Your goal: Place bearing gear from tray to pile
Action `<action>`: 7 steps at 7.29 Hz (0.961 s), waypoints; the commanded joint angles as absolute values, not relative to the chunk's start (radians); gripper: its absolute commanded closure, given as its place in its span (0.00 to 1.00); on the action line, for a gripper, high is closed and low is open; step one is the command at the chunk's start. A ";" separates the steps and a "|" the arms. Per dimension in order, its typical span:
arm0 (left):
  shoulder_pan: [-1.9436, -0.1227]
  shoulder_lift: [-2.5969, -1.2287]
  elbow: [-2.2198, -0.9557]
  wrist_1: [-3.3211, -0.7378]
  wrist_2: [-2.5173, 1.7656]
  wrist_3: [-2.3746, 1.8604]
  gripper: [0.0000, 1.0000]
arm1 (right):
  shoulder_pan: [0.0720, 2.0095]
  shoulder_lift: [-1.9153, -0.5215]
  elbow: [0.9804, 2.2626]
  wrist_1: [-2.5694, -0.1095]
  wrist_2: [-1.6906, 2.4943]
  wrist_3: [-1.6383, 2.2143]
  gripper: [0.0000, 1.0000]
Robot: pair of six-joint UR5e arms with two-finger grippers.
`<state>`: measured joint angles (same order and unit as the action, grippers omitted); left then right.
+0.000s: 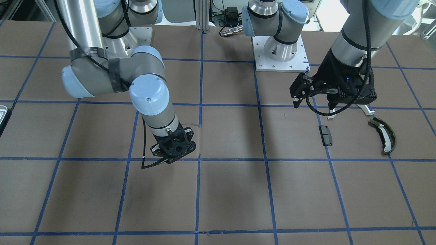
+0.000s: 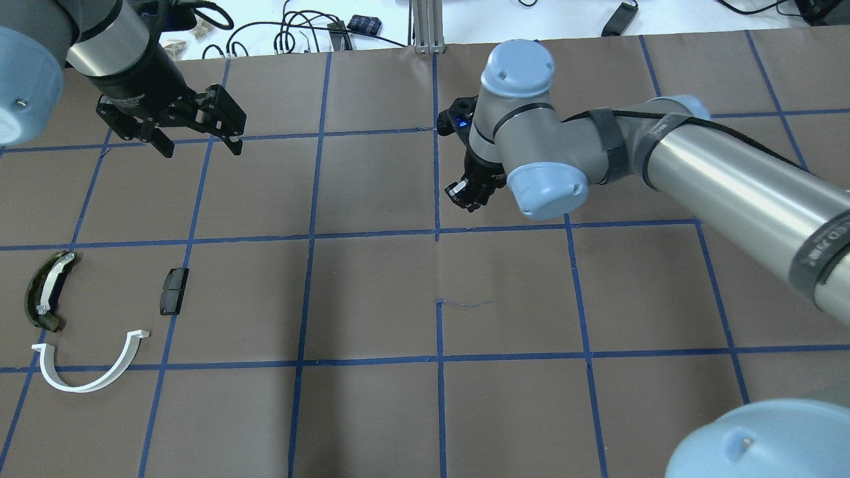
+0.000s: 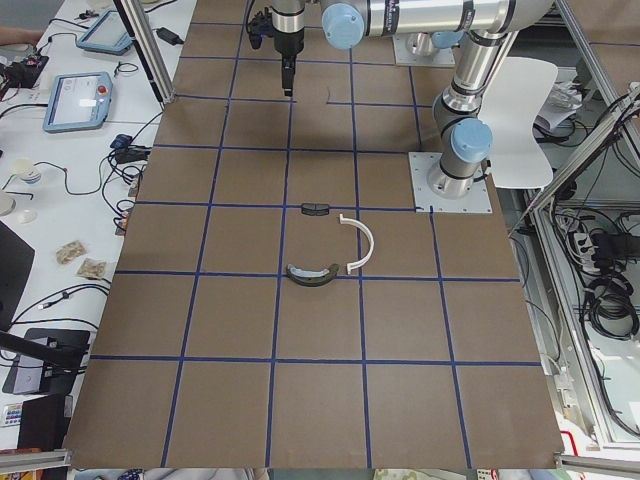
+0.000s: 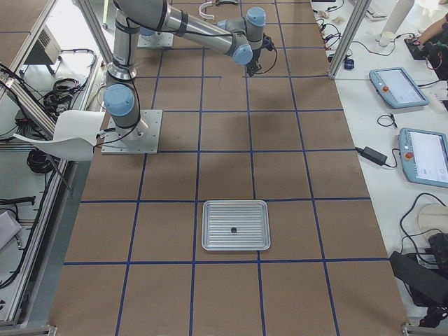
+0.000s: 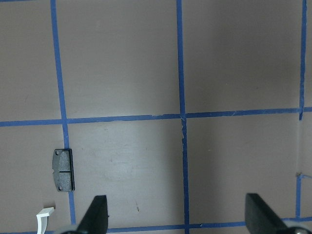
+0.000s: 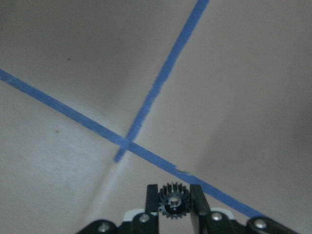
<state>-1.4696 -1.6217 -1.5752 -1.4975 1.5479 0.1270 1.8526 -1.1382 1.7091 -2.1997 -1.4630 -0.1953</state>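
One small black toothed gear (image 6: 171,202), pinched by the right tool (image 6: 174,192).
It hung well apart from the black rectangular block (image 2: 174,291); best lowered beside it before release. Left tool (image 5: 176,214) gaped.

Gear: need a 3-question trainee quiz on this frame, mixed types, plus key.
1. True or false: the right gripper is shut on the gear.
2. How many parts make up the pile?
3. The left gripper is: A) open and empty B) shut on a part C) out of every view.
Key: 1 true; 2 three; 3 A.
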 commanded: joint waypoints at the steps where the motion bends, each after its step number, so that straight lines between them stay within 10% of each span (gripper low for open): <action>1: -1.465 -1.637 -1.621 -1.433 1.545 0.126 0.00 | 1.957 -1.082 1.715 -2.297 -1.453 0.013 0.68; 2: -1.465 -1.640 -1.649 -1.380 1.548 0.130 0.00 | 1.957 -1.075 1.712 -2.357 -1.459 0.061 0.01; 7: -1.488 -1.707 -1.663 -1.353 1.516 0.053 0.00 | 1.607 -1.279 1.701 -2.113 -1.555 -0.326 0.02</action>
<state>-1.4738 -1.6731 -1.6655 -1.3791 1.5381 0.0959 1.7315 -1.2102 1.6998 -2.1847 -1.5480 -0.1906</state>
